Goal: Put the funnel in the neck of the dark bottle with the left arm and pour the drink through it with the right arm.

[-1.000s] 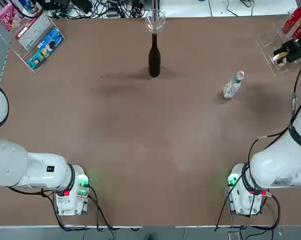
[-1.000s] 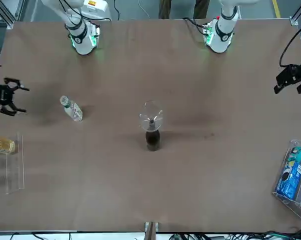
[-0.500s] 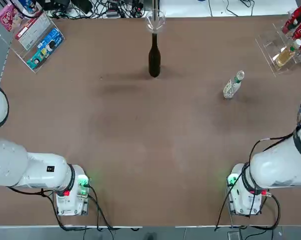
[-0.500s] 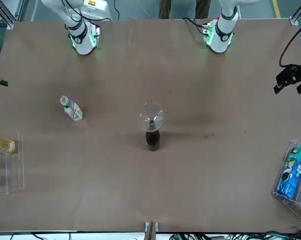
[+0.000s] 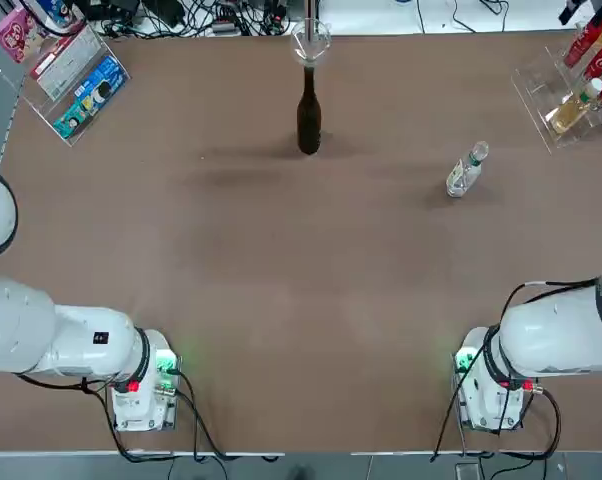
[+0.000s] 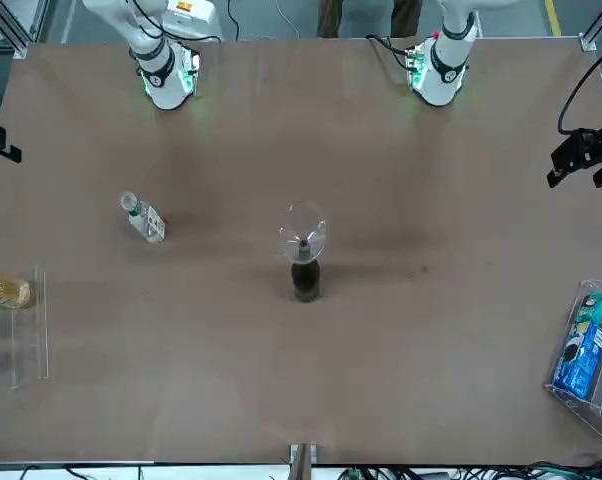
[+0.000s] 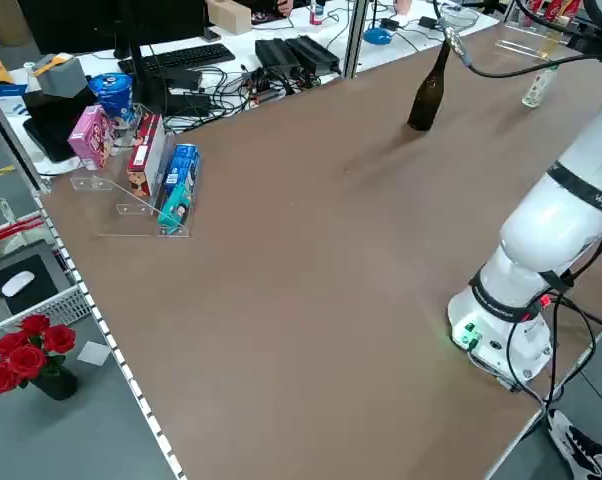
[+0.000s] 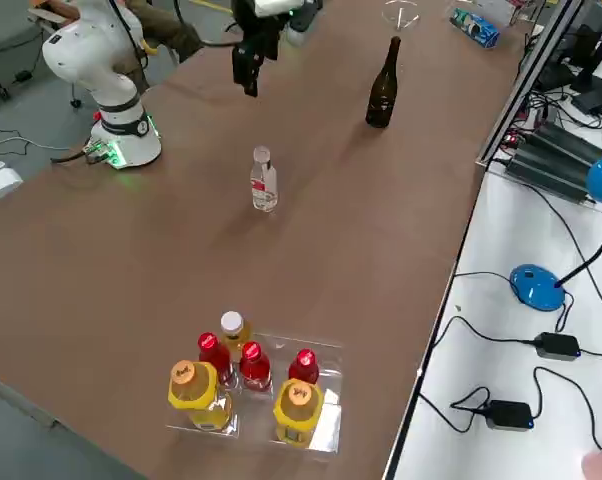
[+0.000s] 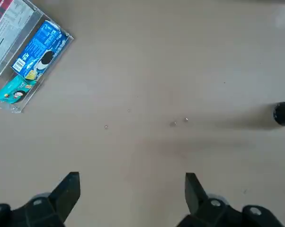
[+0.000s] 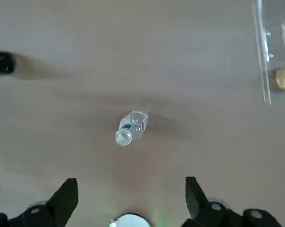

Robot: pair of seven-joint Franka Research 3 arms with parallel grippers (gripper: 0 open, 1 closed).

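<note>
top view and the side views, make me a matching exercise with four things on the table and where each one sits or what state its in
Things:
1. funnel
2. dark bottle
3. drink
4. blue snack pack

Places or states:
A. upright, alone on the bare table
B. seated in a bottle neck
C. in a clear tray at the table's edge
D. upright, carrying something on top

Pairs: 1-B, 2-D, 3-A, 4-C

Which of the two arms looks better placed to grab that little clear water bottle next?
Right. The right gripper hangs open above the drink, which stands on the robot's right side. The left gripper is open over bare table, and the funnel already sits in the dark bottle.
</note>
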